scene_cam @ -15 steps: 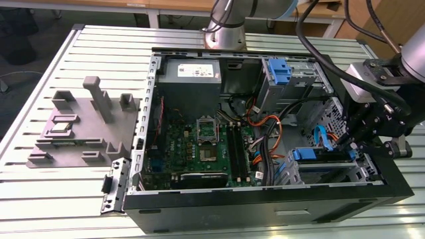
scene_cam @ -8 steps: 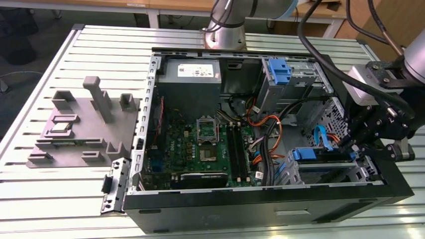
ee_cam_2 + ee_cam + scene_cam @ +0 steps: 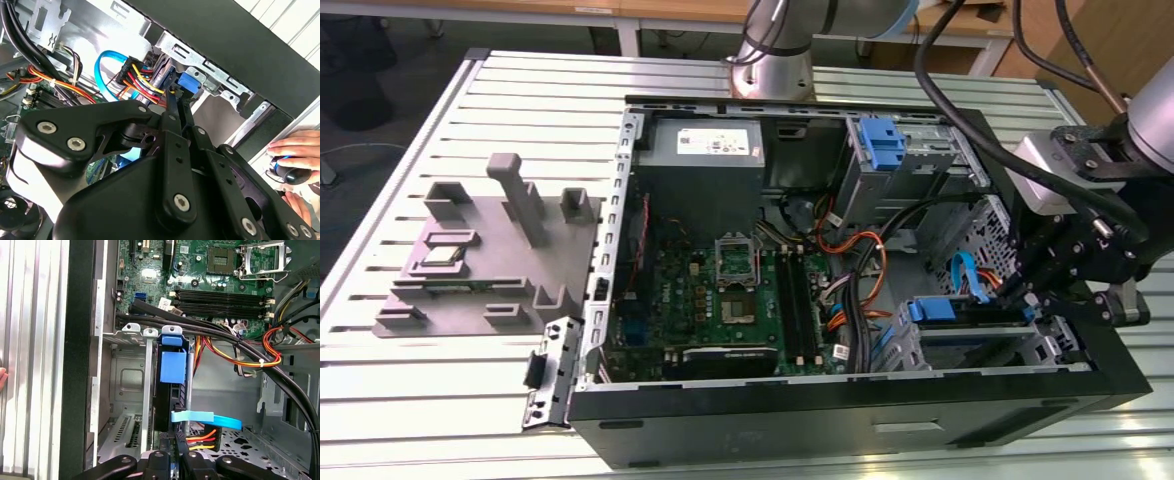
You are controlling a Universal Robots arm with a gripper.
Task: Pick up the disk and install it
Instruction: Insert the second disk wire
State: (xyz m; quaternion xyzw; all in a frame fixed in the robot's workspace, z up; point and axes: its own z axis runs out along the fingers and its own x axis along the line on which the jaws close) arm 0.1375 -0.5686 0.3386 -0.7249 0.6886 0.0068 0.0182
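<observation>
The open black metal computer case (image 3: 854,410) is lying on its side on the slatted table (image 3: 454,380), holding a green motherboard (image 3: 720,300). The black disk with blue plastic side rails (image 3: 172,390) is sitting edge-on in the grey metal drive cage (image 3: 125,385) at the case's front corner. The black gripper (image 3: 172,447) is reaching down into that bay, its slim fingers (image 3: 172,107) closing narrowly against the disk's rear edge.

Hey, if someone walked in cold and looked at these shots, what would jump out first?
The open computer case on the slatted table, green motherboard bared. The black gripper reaches in at the exterior view's right, by the disk with blue rails, which stands in its drive bay. A person's hand rests on a mouse outside the case.
</observation>
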